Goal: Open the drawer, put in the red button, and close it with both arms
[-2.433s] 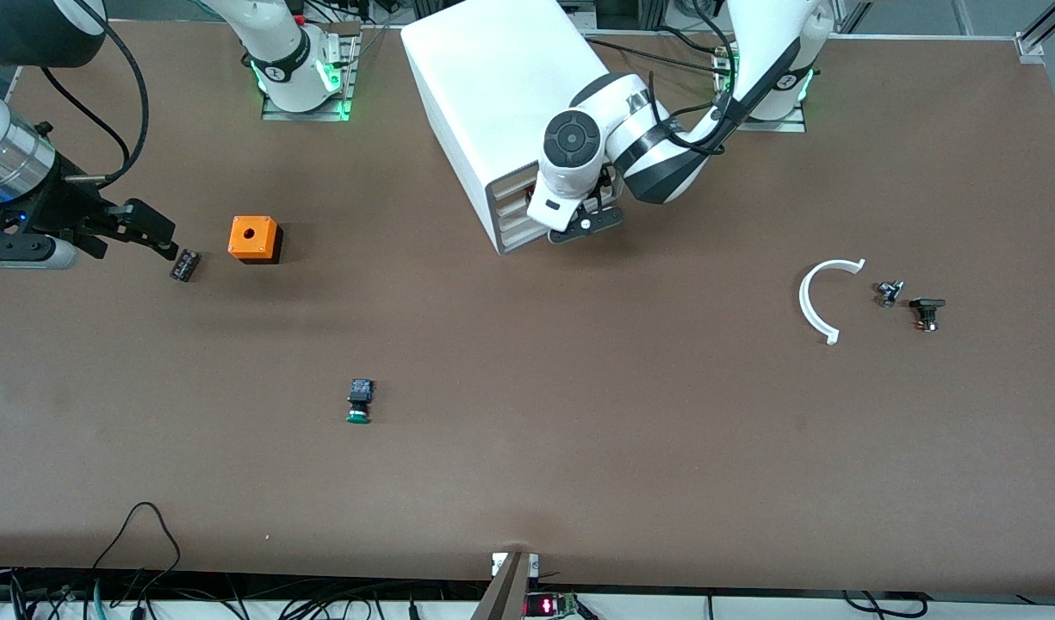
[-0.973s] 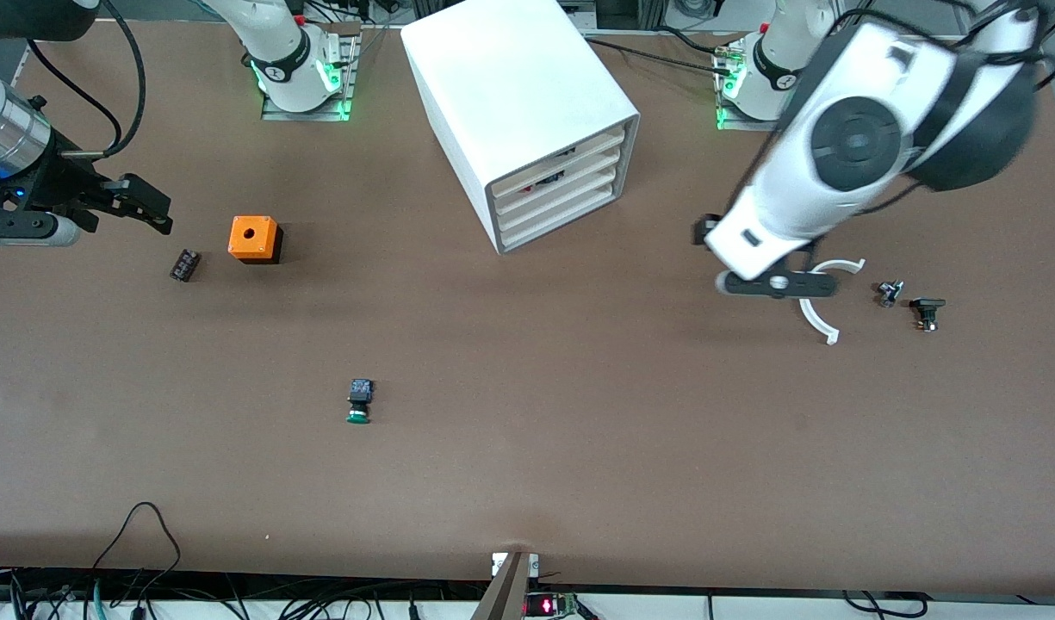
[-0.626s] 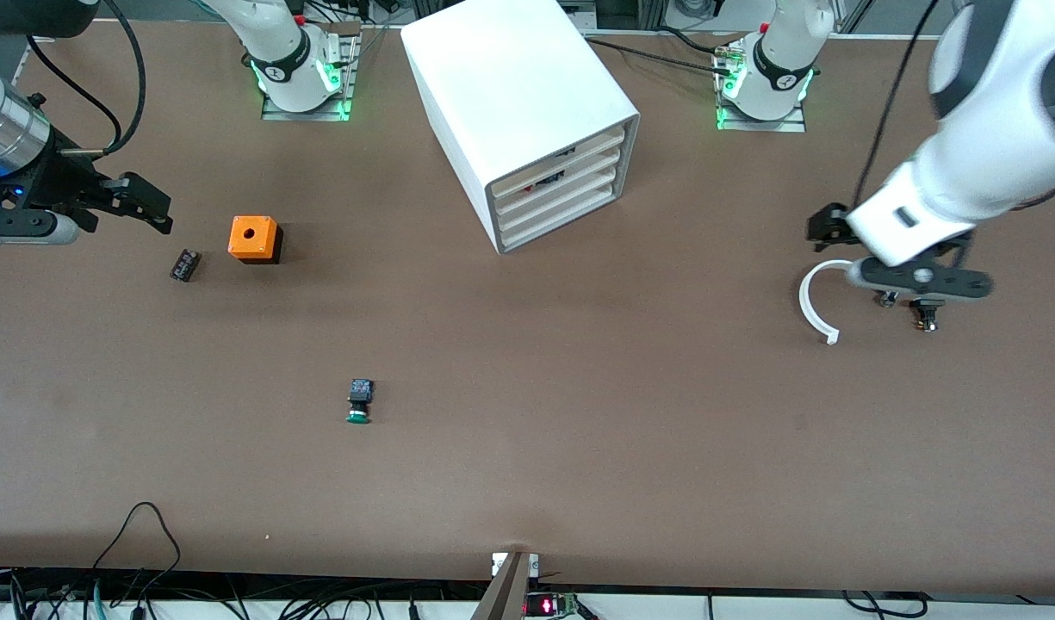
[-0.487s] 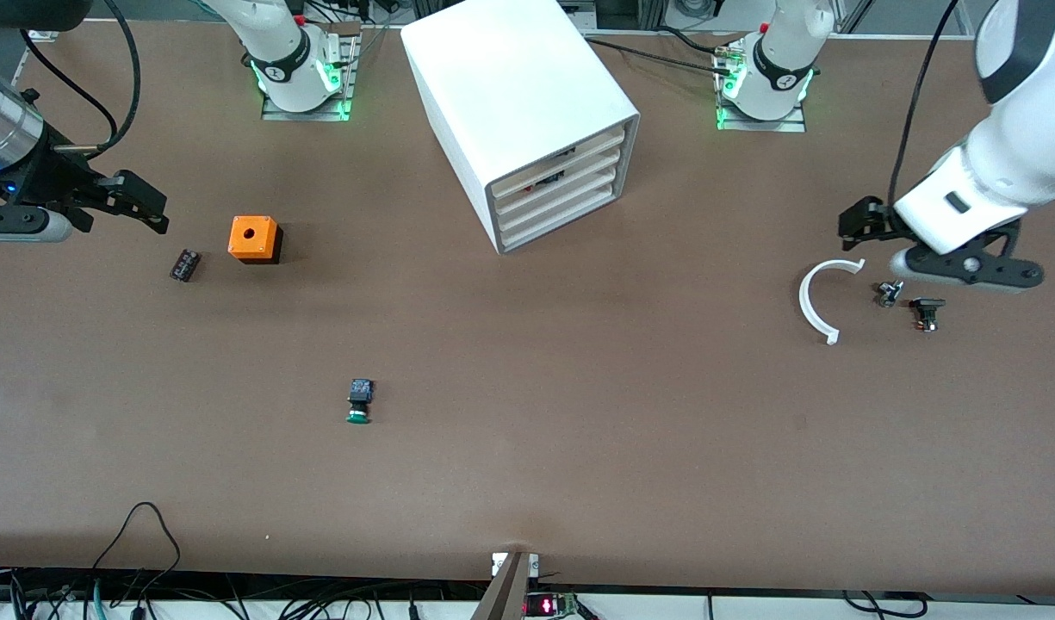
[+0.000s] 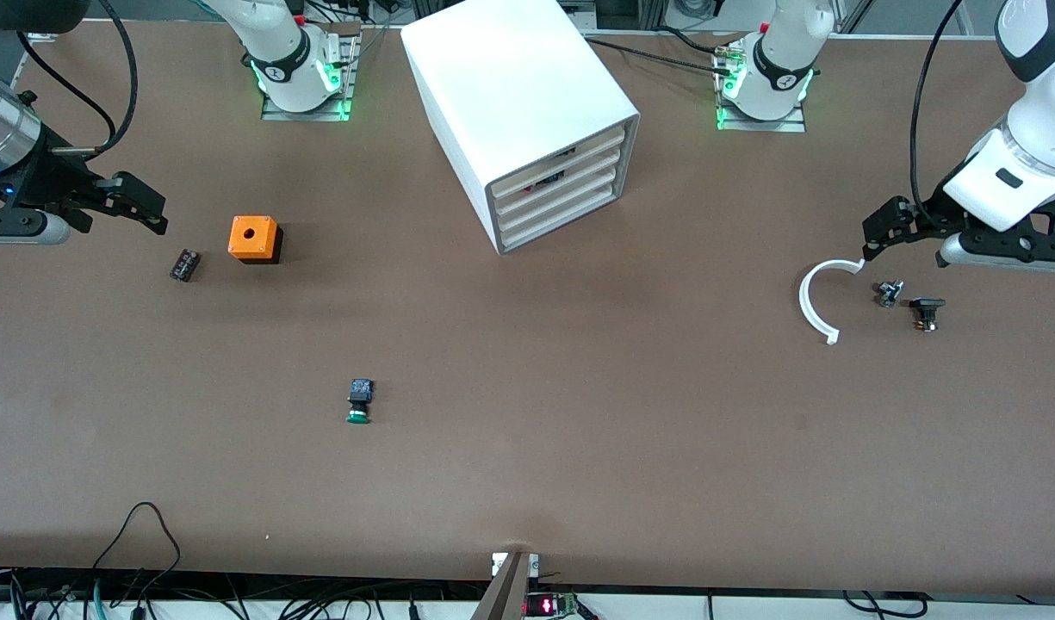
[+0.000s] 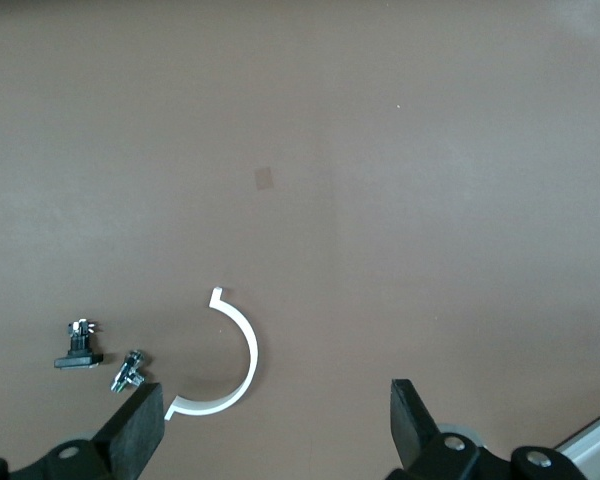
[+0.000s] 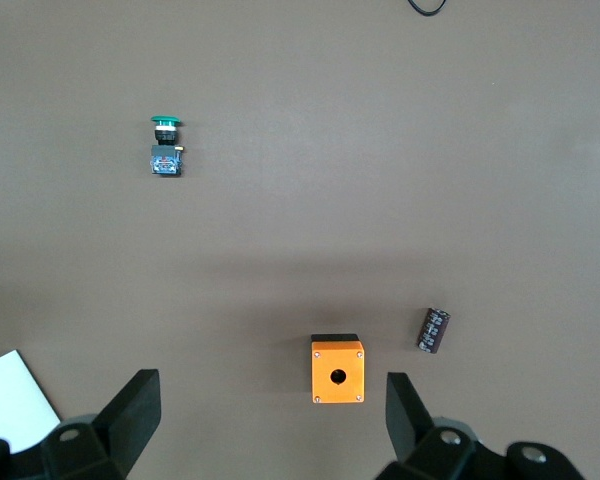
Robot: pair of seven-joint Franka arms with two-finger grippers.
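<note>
The white cabinet (image 5: 518, 95) stands at the table's middle, close to the arms' bases. All of its cream-fronted drawers (image 5: 570, 194) are pushed in. A small dark thing with a bit of red (image 5: 551, 179) shows in a slot between the upper drawers; I cannot tell if it is the red button. My left gripper (image 5: 889, 231) is open and empty, over the table beside a white ring at the left arm's end; in the left wrist view (image 6: 275, 425) its jaws stand wide apart. My right gripper (image 5: 148, 208) is open and empty at the right arm's end, jaws also wide in the right wrist view (image 7: 272, 415).
A white half ring (image 5: 816, 301) (image 6: 235, 355), a small metal part (image 5: 889, 293) (image 6: 128, 372) and a small black part (image 5: 926, 312) (image 6: 78, 350) lie below the left gripper. An orange box (image 5: 253, 238) (image 7: 337, 369), a dark chip (image 5: 184, 264) (image 7: 433, 330) and a green-capped button (image 5: 359, 402) (image 7: 165, 145) lie toward the right arm's end.
My left arm has swung from the cabinet's drawer fronts to the left arm's end of the table, over the white ring. My right gripper has drawn back slightly.
</note>
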